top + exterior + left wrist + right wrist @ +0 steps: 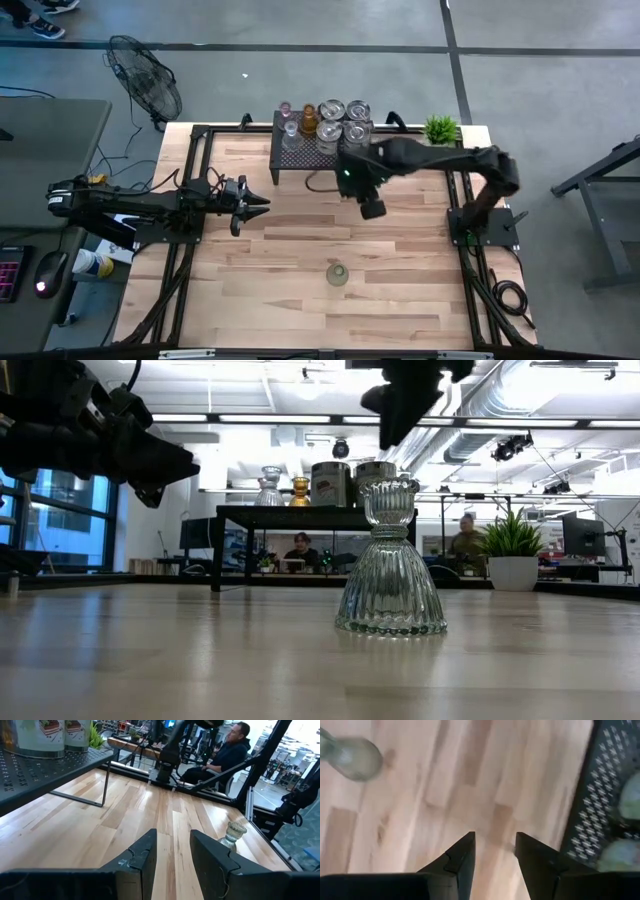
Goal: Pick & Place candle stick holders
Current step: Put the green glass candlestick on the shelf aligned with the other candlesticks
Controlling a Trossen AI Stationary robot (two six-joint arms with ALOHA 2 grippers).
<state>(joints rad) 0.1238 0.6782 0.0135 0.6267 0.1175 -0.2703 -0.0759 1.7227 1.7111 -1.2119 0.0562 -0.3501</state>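
Right gripper point(371, 208) empty, jaws part-open, near rack point(300, 160); clear holder point(337, 273) well apart. Judgement: centre above stem, descend straight.

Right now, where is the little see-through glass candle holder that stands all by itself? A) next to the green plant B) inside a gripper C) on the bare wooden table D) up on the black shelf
C: the lone clear glass holder stands upright on the wooden table, apart from the black shelf and both grippers.

Grey floor point(560, 90), floor fan point(146, 85)
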